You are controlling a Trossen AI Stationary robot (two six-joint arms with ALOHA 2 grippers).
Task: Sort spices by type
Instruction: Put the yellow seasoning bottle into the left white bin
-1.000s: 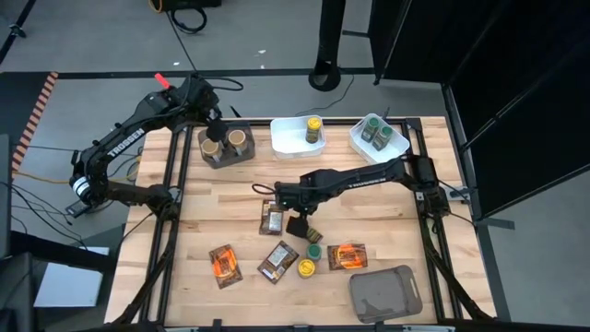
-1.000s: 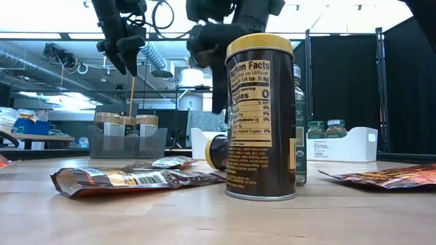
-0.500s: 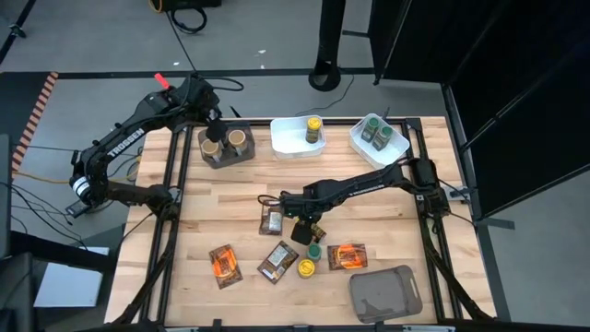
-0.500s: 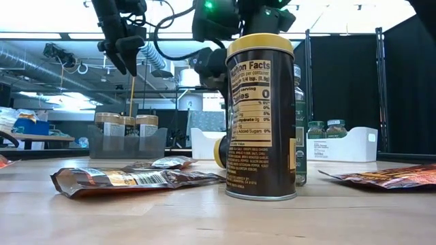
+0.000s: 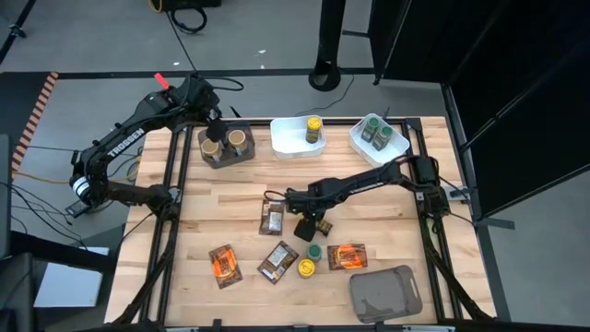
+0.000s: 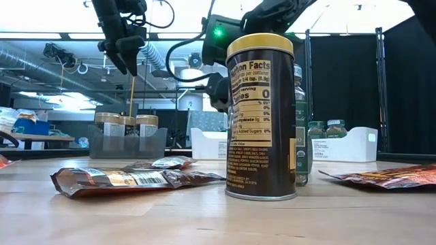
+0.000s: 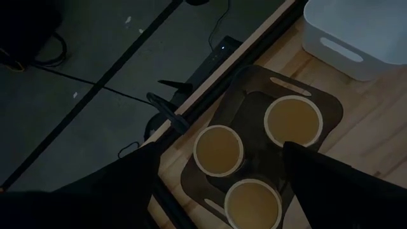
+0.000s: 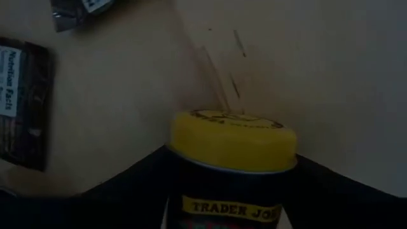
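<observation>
Yellow-lidded dark jar [image 8: 232, 165]; tan-lidded jars [image 7: 218, 150] in a brown-grey bin [image 7: 318, 105].

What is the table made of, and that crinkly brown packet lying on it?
The table looks like pale wood, matte: you can see joined strips and grain. The brown packet looks like glossy plastic or foil film, since it is wrinkled and catches light. Which one exactly, I can't tell.
</observation>
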